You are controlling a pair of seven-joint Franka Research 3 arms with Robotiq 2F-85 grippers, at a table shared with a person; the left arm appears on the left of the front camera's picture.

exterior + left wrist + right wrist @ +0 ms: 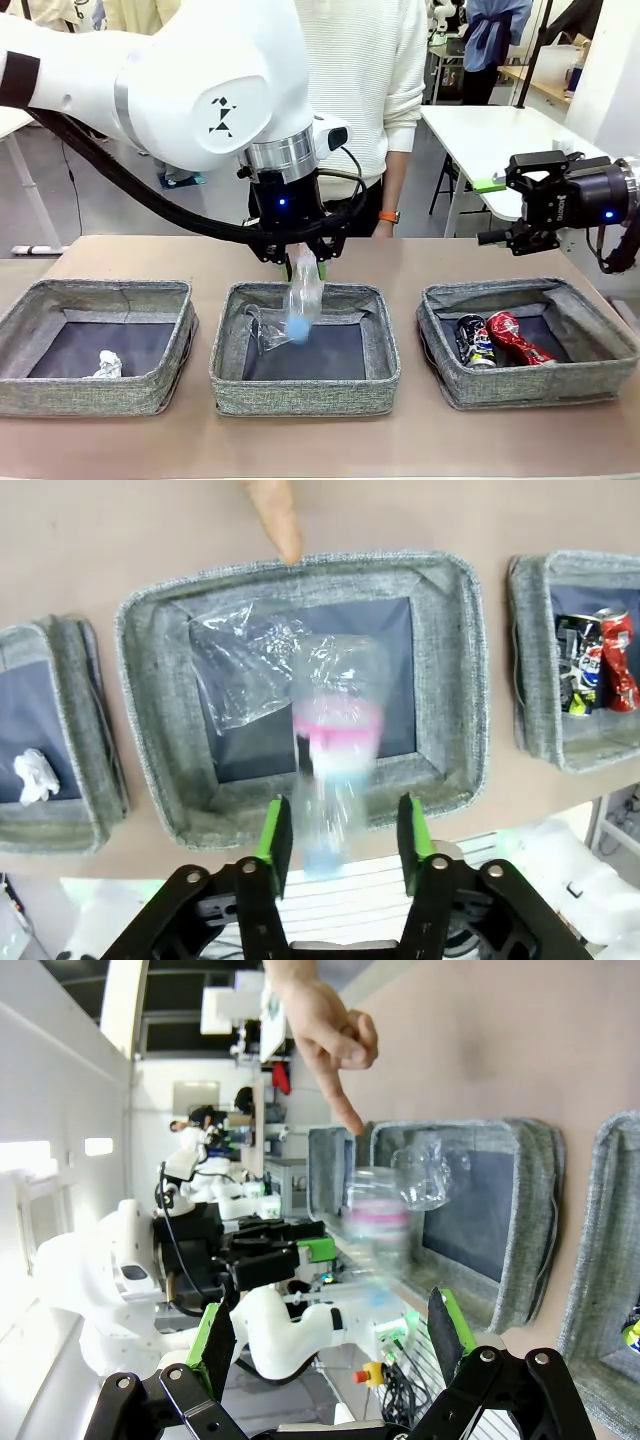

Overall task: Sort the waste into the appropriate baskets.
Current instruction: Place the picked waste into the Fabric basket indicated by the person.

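Left gripper (300,262) hangs over the middle basket (304,400), jaws apart w/ a gap each side of the clear plastic bottle (335,780). Bottle looks blurred and just below the green pads (272,832), so prob. let go and dropping, blue cap down, toward the dark lining. Makes sense: crumpled clear plastic bag (240,665) already lies in that same basket right under the gripper, so plastics go here.

Off to one side of the gripper, the basket w/ the crumpled white paper ball (107,365); off to the other, the one w/ the crushed red can (518,339) touching the dark blue-white printed can (474,340), i.e. metals together.

Person's hand (325,1030) points a finger at the far rim of the middle basket, likely showing where the bottle belongs.

Right gripper (330,1335) held high beside the table, well apart from the baskets, jaws wide, nothing between them; prob. parked out of the way.
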